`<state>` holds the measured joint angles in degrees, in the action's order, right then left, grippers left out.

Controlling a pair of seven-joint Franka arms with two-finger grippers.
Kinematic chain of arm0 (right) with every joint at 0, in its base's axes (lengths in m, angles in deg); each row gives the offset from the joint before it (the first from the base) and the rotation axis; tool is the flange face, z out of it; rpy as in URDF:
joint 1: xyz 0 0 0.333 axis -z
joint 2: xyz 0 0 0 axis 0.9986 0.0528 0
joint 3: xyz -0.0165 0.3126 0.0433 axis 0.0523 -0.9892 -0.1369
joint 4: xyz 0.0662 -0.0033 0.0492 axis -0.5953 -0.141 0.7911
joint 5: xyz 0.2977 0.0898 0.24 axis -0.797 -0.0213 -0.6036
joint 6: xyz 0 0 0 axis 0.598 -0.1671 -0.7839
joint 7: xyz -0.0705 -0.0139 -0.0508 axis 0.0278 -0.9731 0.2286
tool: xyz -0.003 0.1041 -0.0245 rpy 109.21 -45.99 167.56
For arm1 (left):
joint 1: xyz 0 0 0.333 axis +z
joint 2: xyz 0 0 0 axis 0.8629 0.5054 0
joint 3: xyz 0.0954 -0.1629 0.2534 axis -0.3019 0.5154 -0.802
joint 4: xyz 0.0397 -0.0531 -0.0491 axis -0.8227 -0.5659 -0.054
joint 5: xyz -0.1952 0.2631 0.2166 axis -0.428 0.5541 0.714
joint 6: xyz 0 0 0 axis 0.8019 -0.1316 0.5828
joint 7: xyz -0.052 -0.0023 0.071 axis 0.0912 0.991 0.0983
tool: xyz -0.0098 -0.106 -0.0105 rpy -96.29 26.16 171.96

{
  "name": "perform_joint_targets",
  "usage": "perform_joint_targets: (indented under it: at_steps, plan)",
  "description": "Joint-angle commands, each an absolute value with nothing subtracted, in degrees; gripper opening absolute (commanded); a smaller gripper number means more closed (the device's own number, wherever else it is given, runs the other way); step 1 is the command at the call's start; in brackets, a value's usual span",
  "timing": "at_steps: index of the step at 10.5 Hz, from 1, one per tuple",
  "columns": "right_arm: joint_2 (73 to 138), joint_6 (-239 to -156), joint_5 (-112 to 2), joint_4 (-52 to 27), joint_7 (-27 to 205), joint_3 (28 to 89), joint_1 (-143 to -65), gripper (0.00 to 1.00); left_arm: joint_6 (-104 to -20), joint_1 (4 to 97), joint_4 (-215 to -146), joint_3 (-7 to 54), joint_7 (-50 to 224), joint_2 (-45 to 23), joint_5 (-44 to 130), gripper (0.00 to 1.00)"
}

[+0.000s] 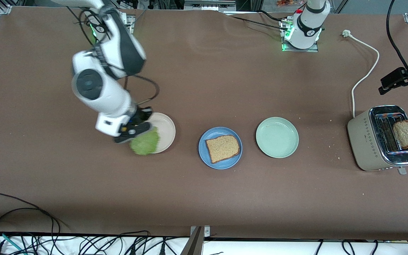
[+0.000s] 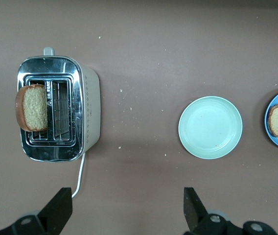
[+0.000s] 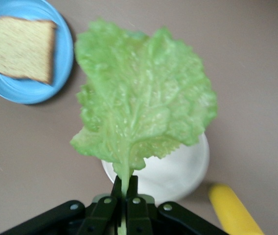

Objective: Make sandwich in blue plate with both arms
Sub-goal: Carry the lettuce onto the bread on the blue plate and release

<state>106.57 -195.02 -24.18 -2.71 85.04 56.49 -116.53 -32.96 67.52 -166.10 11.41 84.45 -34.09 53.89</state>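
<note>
We see the right arm (image 1: 101, 85) bent down from its base, its right tool (image 3: 124, 188) clamped on the stem of the lettuce leaf (image 3: 144, 103), which hangs over the beige plate (image 1: 165, 131). The blue plate (image 1: 204, 156) sits beside the beige plate, toward the left arm's end of the table (image 1: 204, 198), with 1 bread slice (image 1: 222, 148) on it. The left tool (image 2: 127, 210) waits high over the table near the toaster (image 1: 367, 141), its fingers (image 2: 58, 208) wide apart. A 2nd bread slice (image 1: 405, 133) stands in the toaster.
</note>
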Motion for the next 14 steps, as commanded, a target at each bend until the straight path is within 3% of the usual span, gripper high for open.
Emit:
perform_joint_targets:
  at_steps: [1, 3, 5, 10, 11, 14]
  plan:
    - [116.2, -205.4, -25.2, 6.6, 85.4, 55.1, -122.5, 0.00, -31.9, 67.4, -164.7, 12.5, 84.8, -33.9, 55.5, 1.00]
    - [124.5, -217.0, -25.1, 11.6, 85.7, 52.6, -124.7, 0.00, -32.0, 67.3, -164.7, 12.3, 84.9, -34.0, 55.4, 1.00]
    - [129.4, -226.6, -25.1, 11.7, 85.8, 50.5, -125.7, 0.00, -31.8, 67.4, -164.7, 12.6, 84.9, -34.0, 55.7, 1.00]
    - [137.0, -239.7, -25.0, 11.7, 86.1, 48.6, -127.1, 0.01, -32.0, 67.5, -164.7, 12.1, 84.2, -34.0, 55.6, 1.00]
    - [136.8, -242.3, -25.1, 11.8, 85.4, 48.3, -127.1, 0.97, -32.0, 67.4, -164.7, 12.2, 84.2, -34.0, 55.6, 1.00]
    - [134.0, -238.3, -25.0, 11.3, 86.3, 48.2, -127.1, 1.00, -31.9, 67.5, -164.7, 12.2, 84.3, -34.0, 55.6, 1.00]
